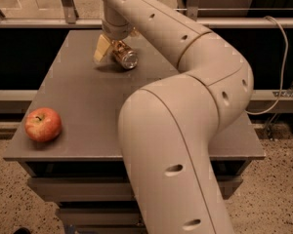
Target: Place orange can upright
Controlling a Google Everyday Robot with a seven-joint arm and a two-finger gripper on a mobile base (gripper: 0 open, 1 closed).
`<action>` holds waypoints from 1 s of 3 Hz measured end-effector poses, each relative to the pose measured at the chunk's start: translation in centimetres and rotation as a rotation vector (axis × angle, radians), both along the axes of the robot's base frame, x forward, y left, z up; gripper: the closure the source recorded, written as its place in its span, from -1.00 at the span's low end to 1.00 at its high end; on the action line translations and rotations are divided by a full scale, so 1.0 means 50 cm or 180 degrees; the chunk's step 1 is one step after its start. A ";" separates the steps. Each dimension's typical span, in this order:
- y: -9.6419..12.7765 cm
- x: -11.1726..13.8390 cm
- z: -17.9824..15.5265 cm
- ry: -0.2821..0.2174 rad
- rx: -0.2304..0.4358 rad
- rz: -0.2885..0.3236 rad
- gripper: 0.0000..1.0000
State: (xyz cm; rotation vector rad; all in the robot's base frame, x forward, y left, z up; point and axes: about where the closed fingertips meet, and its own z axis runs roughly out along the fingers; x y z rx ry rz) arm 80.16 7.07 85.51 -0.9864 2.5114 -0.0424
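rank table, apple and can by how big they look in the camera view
1. table
2. apple
3. can, at the claw near the table's far edge

The apple looks only a bit bigger than the can and sits nearer the camera, so 2 and 3 are unsure.
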 end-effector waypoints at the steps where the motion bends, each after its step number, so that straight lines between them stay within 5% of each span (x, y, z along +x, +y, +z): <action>1: -0.004 0.002 -0.012 0.0099 -0.0127 -0.0048 -1.00; 3: -0.009 0.004 -0.018 0.0178 -0.0222 -0.0121 -0.01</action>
